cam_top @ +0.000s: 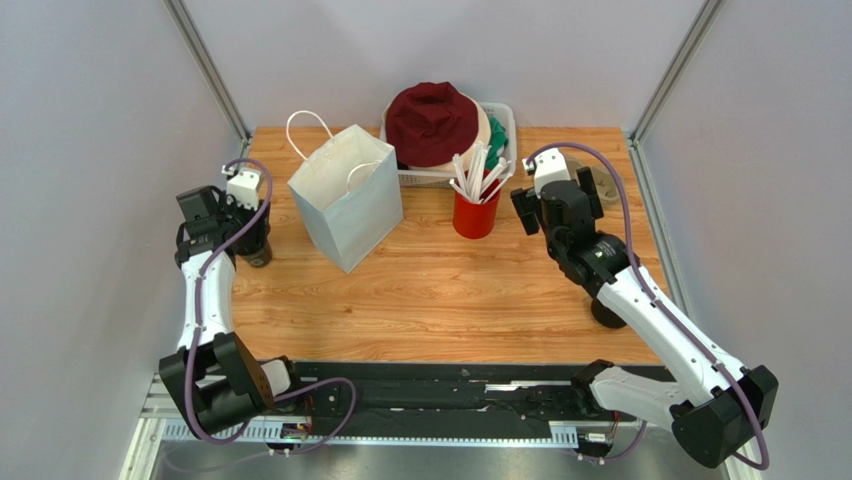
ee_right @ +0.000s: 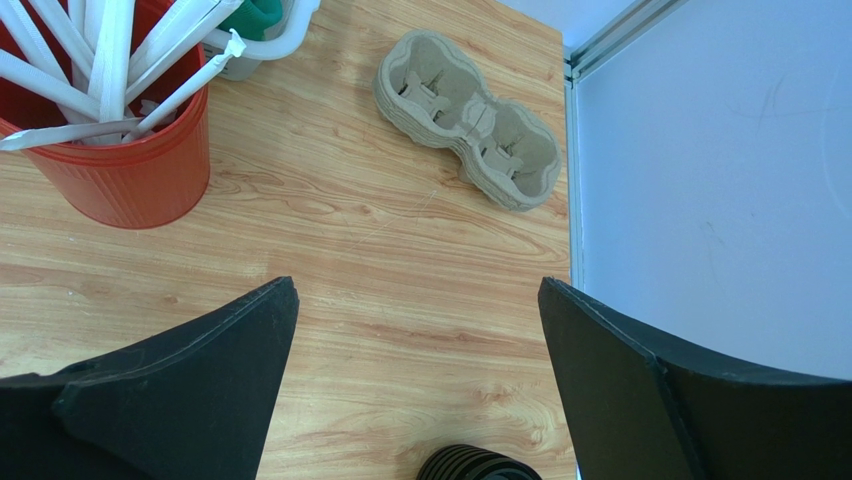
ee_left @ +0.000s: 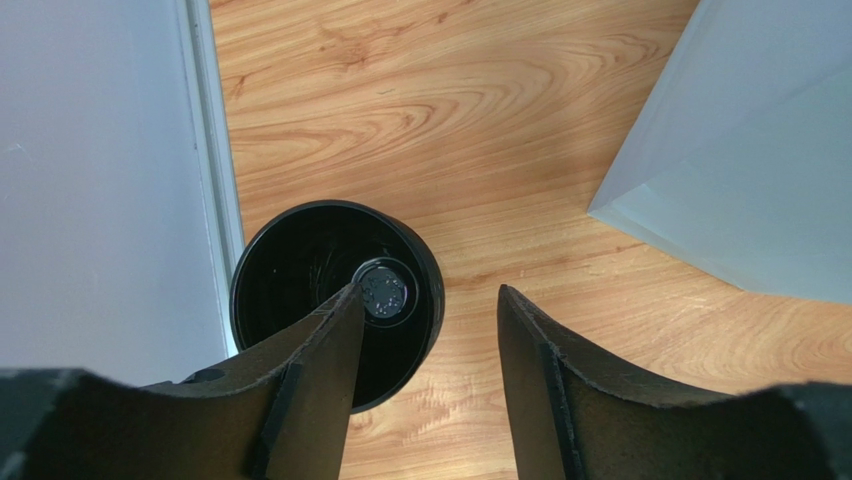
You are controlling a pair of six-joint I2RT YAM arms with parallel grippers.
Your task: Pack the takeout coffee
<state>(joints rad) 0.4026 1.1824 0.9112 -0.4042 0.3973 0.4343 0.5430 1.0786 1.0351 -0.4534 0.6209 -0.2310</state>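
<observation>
At the left edge of the top view, your left gripper (ee_left: 428,296) hangs over a black lidless cup (ee_left: 300,250). Its jaws are partly apart, one finger above the cup's mouth and the other outside its wall, clamping nothing. Just right of it the white paper bag (cam_top: 345,200) stands upright. Further right, past the red cup (cam_top: 476,215) of straws, your right gripper (ee_right: 417,286) gapes wide and empty above the table (cam_top: 450,300). You cannot tell from these views where the lidded takeout coffee sits.
</observation>
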